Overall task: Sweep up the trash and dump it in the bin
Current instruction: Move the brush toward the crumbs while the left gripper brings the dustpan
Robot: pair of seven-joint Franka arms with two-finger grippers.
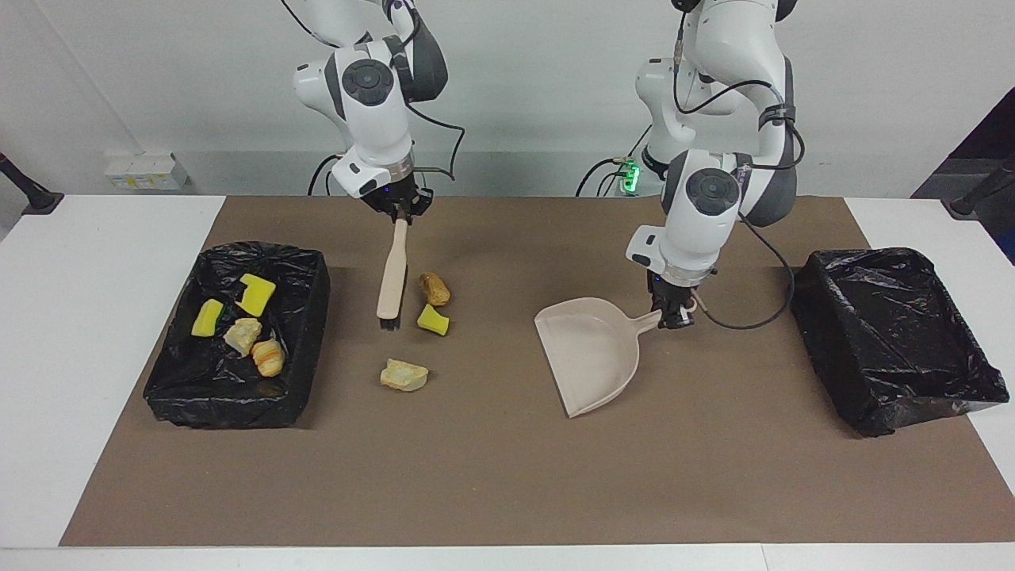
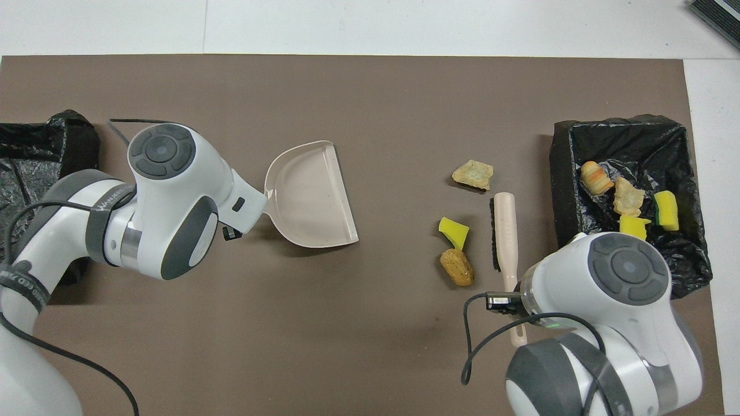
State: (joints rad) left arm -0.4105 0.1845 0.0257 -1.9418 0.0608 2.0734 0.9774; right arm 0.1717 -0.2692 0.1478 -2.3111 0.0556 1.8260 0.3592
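Facing view | left jaws clamp smooth beige dustpan (image 1: 593, 357) | right jaws clamp bristled brush (image 1: 392, 277)

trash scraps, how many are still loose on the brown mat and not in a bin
3. A ridged orange-brown bread-like chunk lies nearest the robots, a yellow sponge piece sits beside it, and a pale tan bread-like chunk lies farthest from the robots. None looks hidden.
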